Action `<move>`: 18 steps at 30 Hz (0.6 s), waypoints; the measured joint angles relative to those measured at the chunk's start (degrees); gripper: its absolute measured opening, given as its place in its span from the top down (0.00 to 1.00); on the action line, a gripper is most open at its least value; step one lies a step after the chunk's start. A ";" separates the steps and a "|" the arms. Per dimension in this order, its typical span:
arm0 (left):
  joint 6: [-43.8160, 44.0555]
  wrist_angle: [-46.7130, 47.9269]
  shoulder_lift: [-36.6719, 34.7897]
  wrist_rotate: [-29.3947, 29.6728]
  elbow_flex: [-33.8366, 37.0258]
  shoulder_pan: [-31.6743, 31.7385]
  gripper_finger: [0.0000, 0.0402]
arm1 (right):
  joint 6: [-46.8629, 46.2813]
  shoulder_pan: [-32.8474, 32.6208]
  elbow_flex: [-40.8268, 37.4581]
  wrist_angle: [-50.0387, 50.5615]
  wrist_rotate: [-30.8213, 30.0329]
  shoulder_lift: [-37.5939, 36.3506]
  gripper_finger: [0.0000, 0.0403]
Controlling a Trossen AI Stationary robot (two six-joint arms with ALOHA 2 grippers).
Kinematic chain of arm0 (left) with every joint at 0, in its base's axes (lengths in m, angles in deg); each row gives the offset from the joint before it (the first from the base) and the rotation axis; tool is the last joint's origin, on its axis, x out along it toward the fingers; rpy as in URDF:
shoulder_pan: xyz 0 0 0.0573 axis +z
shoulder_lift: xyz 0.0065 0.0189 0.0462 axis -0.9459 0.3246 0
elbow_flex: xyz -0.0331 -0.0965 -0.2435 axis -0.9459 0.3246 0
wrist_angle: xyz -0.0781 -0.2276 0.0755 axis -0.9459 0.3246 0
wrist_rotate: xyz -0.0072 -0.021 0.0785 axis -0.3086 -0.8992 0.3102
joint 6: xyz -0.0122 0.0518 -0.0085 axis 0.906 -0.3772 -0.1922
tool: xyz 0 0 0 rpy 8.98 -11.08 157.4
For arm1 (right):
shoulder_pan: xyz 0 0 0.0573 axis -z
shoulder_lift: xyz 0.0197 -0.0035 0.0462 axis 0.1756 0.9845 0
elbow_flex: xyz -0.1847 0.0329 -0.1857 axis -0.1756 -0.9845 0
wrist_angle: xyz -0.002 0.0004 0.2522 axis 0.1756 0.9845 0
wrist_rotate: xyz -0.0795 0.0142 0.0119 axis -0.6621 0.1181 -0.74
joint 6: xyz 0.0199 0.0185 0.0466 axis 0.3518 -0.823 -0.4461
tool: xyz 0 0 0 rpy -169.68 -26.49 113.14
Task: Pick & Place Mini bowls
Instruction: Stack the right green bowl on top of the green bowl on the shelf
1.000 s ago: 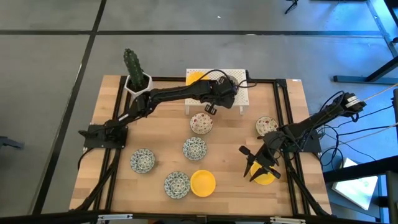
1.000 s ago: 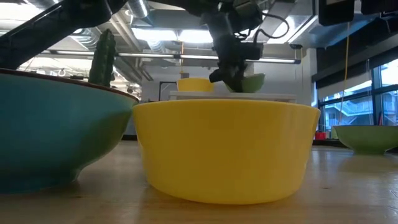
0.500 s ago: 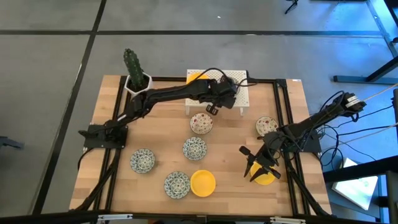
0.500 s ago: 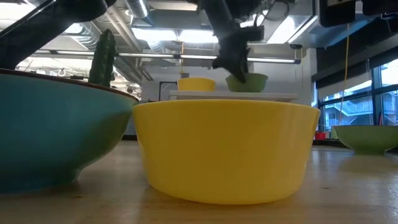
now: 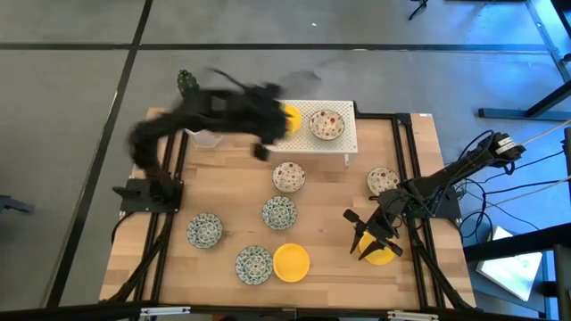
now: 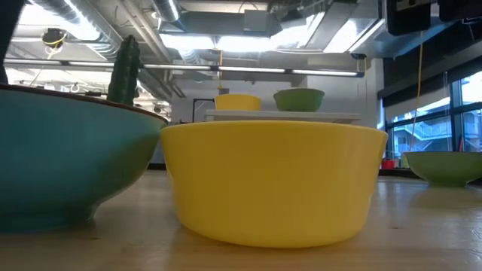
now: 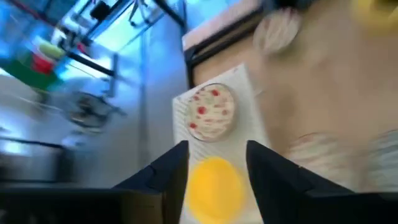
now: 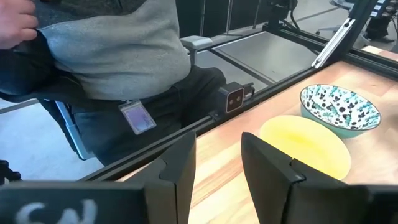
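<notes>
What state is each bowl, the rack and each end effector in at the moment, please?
Floral bowl: upright on the white rack, released.
Yellow bowl: on the rack, upright.
Left end effector: open, empty, swinging away.
Right end effector: open, empty, waiting near a front yellow bowl.

Both arms showing dark, near-black, slender jointed links. Left arm [image 5: 205,116] appearing as smeared black shape at 11 o'clock. Right arm [image 5: 428,192] at 4 o'clock trailing black cables from upper link. Dark blocky tapered fingers [image 8: 177,171] showing in right wrist view; white lettering showing on housing below.
</notes>
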 joint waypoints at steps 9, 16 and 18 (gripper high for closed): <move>18.16 -3.04 -25.83 -15.21 19.72 7.69 0.95 | 0.40 0.01 0.00 -0.03 -4.28 0.02 0.68; 27.88 -36.01 -47.65 -17.67 57.56 8.21 1.00 | 1.55 0.00 0.00 -0.05 -6.74 0.02 0.68; 29.42 -43.24 -52.81 -17.76 68.28 7.94 0.99 | 1.53 0.00 0.00 -0.05 -10.02 0.02 0.68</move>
